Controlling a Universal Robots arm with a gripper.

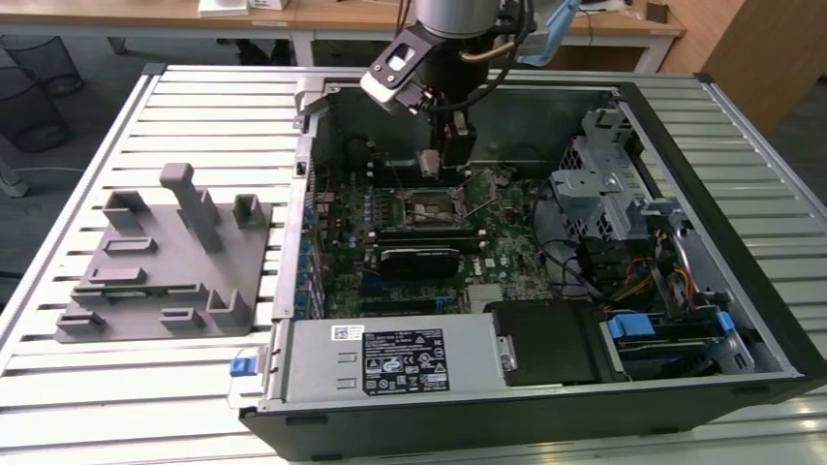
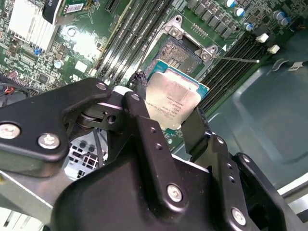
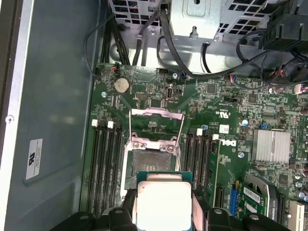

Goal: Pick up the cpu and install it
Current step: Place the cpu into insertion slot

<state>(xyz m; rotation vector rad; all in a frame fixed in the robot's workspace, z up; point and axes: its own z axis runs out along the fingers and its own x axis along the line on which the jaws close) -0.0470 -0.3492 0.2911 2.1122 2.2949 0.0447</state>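
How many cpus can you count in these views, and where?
1. The cpu is held in the hand, above the open socket on the motherboard.

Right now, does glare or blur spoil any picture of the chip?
First wrist view: glare bleaches the chip nearly white on top. Second wrist view: its print shows, but a patch of the circuit board is blown out. Exterior view: evenly lit, no blur.

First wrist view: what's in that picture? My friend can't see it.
The gripper holds the square silvery cpu close to the open, empty socket on a green motherboard. Black memory slots run along both sides of the socket.
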